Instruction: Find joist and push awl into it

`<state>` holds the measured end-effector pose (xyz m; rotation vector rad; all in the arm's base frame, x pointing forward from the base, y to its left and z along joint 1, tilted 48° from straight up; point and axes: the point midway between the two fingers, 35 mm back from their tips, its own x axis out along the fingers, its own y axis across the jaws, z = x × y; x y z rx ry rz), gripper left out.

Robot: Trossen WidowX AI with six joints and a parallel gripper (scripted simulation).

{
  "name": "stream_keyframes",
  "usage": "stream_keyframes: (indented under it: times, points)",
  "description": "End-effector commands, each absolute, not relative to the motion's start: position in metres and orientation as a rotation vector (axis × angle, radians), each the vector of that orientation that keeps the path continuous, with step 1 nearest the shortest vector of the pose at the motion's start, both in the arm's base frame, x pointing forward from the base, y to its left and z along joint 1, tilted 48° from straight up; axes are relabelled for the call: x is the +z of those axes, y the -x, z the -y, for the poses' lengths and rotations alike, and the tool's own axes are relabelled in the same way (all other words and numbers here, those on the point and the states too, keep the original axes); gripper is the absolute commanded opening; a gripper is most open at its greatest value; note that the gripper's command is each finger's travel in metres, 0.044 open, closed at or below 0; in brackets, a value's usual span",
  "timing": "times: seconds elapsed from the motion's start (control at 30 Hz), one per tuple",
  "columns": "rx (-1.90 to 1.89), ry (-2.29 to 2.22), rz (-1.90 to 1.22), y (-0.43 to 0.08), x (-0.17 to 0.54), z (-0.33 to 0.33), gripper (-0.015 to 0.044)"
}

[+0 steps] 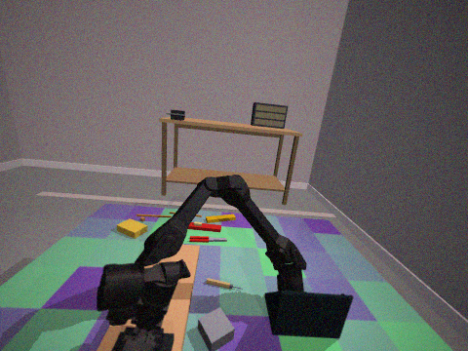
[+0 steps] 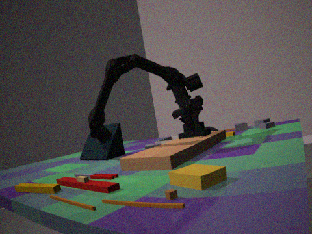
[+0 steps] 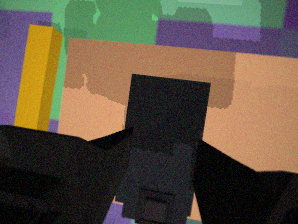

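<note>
My gripper [image 1: 146, 317] [image 2: 192, 119] [image 3: 162, 134] is shut on the stud finder [image 1: 143, 340] [image 2: 195, 131] [image 3: 170, 105], a dark block with a small square on its near part. It is at the end of the tan floor panel [image 1: 189, 260] [image 2: 146, 157] [image 3: 260, 123] far from the exterior camera, flat on it or just above; a gap cannot be made out. The awl [image 1: 218, 283], with a pale wooden handle and thin metal tip, lies on the mat right of the panel in the top view. I cannot make out the tray. The joist is hidden.
A grey block [image 1: 213, 329] lies right of the panel. A yellow bar [image 2: 230, 134] [image 3: 35, 82] lies beyond its end. A yellow block [image 1: 132, 227] [image 2: 190, 177], a red bar [image 1: 207, 227] [image 2: 88, 184] and a red-handled tool [image 1: 199, 239] lie off its other end.
</note>
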<state>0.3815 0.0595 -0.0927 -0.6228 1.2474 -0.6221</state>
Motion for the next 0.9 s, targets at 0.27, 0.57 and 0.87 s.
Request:
stream_keyframes:
  times: [0.27, 0.57, 0.87]
  points:
    - [-0.628, 0.629, -1.248, -0.379, -0.077, -0.043, 0.0000]
    - [-0.629, 0.630, -1.248, -0.378, -0.067, -0.034, 0.0000]
    - [-0.629, 0.630, -1.248, -0.377, -0.057, -0.025, 0.0000]
